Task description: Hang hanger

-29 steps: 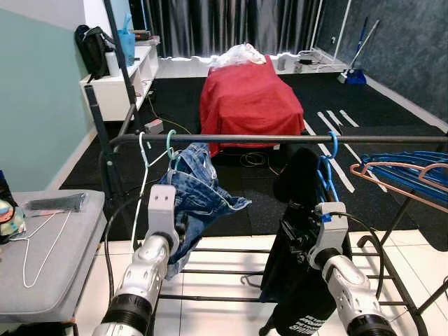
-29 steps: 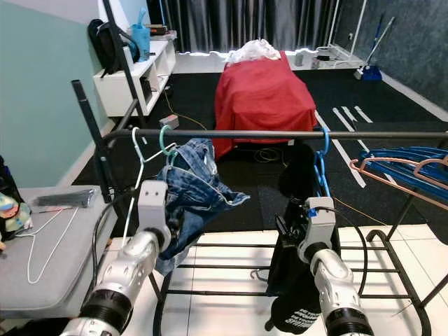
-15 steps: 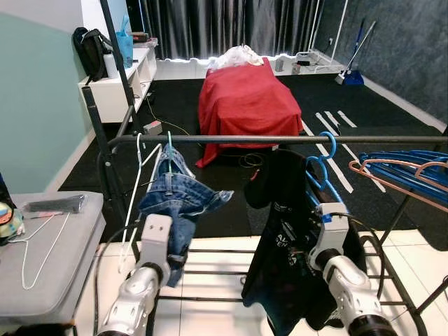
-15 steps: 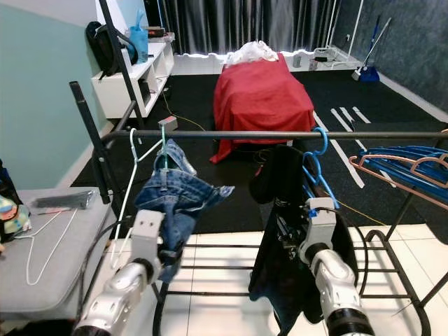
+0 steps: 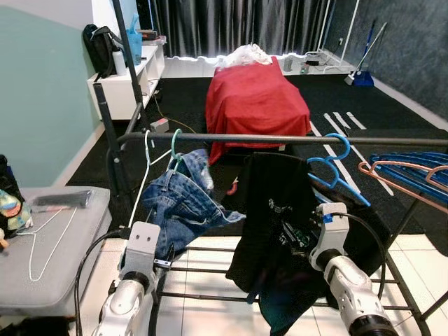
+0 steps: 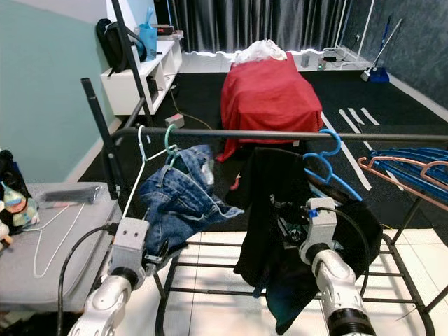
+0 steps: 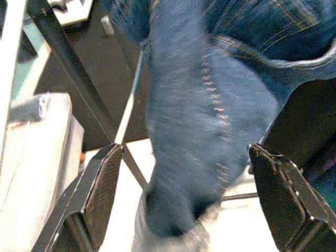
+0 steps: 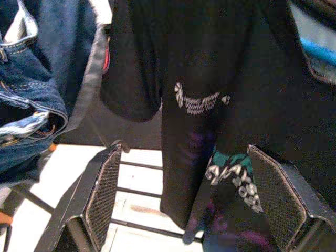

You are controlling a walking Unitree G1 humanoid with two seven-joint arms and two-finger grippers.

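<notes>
Both arms raised under rail (image 5: pixel 280 138): left gripper (image 7: pixel 184 205) spread before jeans (image 5: pixel 183 203), right gripper (image 8: pixel 184 202) spread before black shirt (image 5: pixel 276 217).

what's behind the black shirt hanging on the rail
Behind the black shirt lies dark carpet, and farther back a red-covered block. The shirt hides the floor directly behind it and part of its blue hanger.
</notes>
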